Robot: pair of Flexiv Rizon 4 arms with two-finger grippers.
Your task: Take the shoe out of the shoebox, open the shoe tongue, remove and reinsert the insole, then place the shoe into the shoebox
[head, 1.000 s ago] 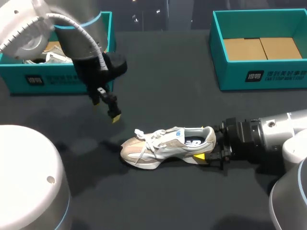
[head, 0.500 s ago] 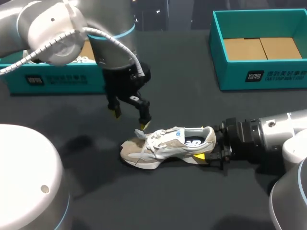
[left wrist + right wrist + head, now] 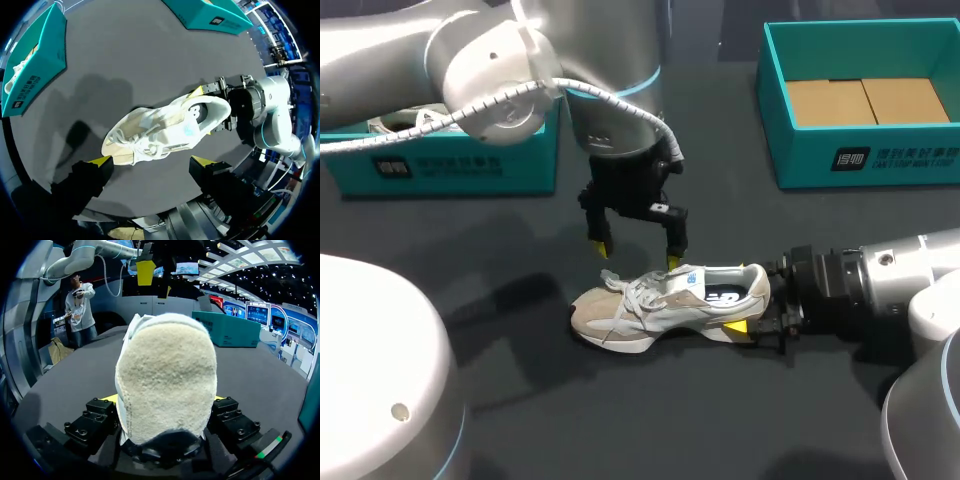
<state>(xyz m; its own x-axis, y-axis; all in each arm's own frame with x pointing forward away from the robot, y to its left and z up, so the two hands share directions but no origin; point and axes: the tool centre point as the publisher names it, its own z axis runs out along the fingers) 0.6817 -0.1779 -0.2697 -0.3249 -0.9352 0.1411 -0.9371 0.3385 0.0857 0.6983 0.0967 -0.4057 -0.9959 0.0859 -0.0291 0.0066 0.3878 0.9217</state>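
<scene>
Two boxes: left box [image 3: 450, 165] holds spare shoe [image 3: 12, 82], right box [image 3: 865, 160] cardboard [image 3: 865, 100] (flat). Right jaws pinch shoe [image 3: 660, 300] heel; left jaws spread.

- Shoe [image 3: 665, 305] stands on its sole at mid-table [image 3: 720, 200], toe to the left, heel to the right.
- Right gripper [image 3: 752, 328] is at the heel, one finger on either side, both touching.
- Left gripper [image 3: 639, 255] is above and just behind the laces, fingers spread wide.
- Left shoebox [image 3: 450, 165] sits at the far left, behind the shoe.
- Right shoebox [image 3: 860, 150] sits at the far right, well apart from the left one.
</scene>
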